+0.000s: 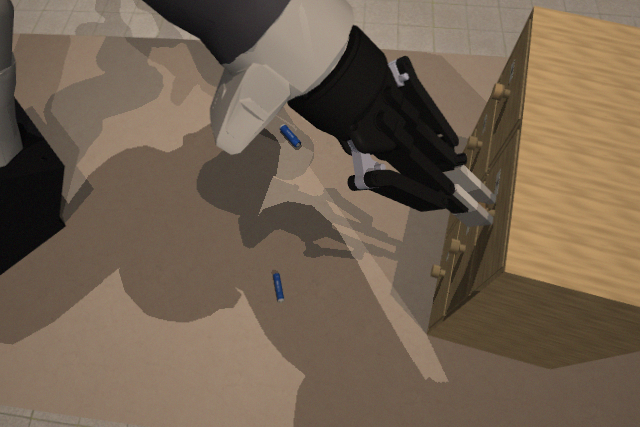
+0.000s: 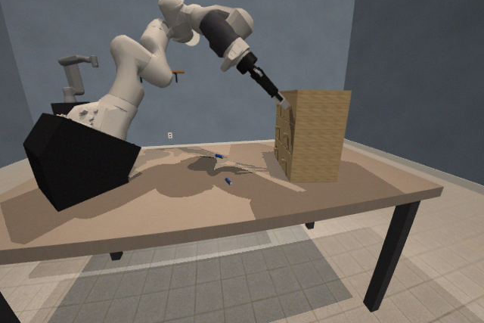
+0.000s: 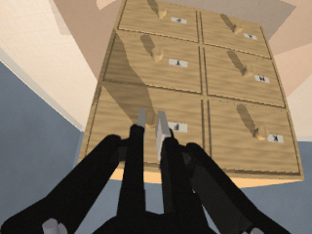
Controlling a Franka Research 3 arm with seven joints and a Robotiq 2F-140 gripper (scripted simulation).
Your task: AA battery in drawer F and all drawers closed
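The small wooden chest (image 1: pixel 573 153) (image 2: pixel 316 135) stands at the right of the table, its front with two columns of drawers (image 3: pixel 241 72) facing my arm. All the drawers look pushed in. I cannot read their labels. My gripper (image 1: pixel 488 206) (image 2: pixel 284 104) (image 3: pixel 150 120) is at a top-row drawer, with its fingers closed narrowly around that drawer's knob (image 1: pixel 490 199). Two blue batteries lie on the table. One battery (image 1: pixel 290 136) (image 2: pixel 218 155) is under my wrist. The other battery (image 1: pixel 278 285) (image 2: pixel 228 181) lies nearer the front. I cannot tell which is the AA.
The arm's black base (image 2: pixel 74 159) takes up the table's left side. The table edge (image 2: pixel 234 229) runs along the front, and the chest stands near the right end.
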